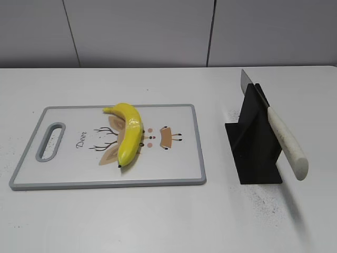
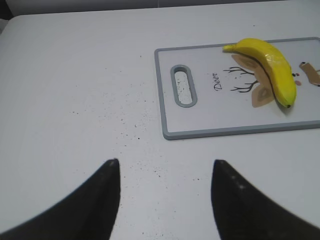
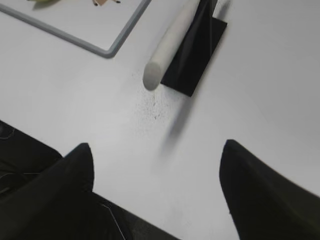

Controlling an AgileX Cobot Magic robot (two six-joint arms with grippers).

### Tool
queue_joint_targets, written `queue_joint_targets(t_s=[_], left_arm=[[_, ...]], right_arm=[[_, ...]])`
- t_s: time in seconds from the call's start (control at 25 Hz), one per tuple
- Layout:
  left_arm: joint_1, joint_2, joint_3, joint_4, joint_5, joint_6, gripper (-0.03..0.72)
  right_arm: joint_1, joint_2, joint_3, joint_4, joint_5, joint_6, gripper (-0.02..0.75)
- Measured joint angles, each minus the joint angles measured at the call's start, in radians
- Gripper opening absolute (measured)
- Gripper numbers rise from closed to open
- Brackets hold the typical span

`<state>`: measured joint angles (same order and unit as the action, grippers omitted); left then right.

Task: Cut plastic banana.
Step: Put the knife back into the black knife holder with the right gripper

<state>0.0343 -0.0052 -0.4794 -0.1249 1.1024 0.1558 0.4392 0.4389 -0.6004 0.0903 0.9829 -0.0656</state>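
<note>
I see the white bench (image 1: 158, 221) laid out for a two-part job: cutting on the left, tool on the right. The board (image 1: 31, 182) lies flat with its handle slot toward the left edge, which I judge gives a fixed cutting surface within my left arm's reach. On it lies the banana (image 1: 129, 134), near the middle over the deer print, curved, one dark tip toward the front and the stem toward the back; nothing touches it. Well apart to the right stands a black stand (image 1: 253, 153) that props the knife (image 1: 284, 139) at a slant, blade up and back, pale handle jutting forward and down, so I reckon the handle is offered for a clean pick by my right arm. My left hand (image 2: 165, 172) is released, fingers spread, empty over bare bench; the banana lies ahead and to its right, beyond the board's near corner. My right hand (image 3: 157, 155) is likewise released and empty, the handle end ahead of it, the banana barely showing at the frame's top left.
</note>
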Motion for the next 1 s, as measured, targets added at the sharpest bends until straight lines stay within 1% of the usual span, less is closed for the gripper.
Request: queue_joint_targets(t_s=[0.2,0.76,0.88,1.0], left_arm=[[0.0,0.0,0.0,0.0,0.0,0.0,0.553],[0.0,0.0,0.0,0.0,0.0,0.0,0.553],[0.0,0.003,0.0,-0.003,0.0,0.0,0.553],[0.0,0.006,0.0,-0.003,0.0,0.0,0.553]], right_arm=[[0.0,-0.154,0.089,-0.001,0.05,-0.002,0.592],[-0.003,-0.432,0.094,-0.003,0.058,-0.002,0.589],[-0.042,-0.445,0.096,-0.003,0.058,-0.002,0.589],[-0.13,-0.445,0.097,-0.003,0.058,-0.002,0.589]])
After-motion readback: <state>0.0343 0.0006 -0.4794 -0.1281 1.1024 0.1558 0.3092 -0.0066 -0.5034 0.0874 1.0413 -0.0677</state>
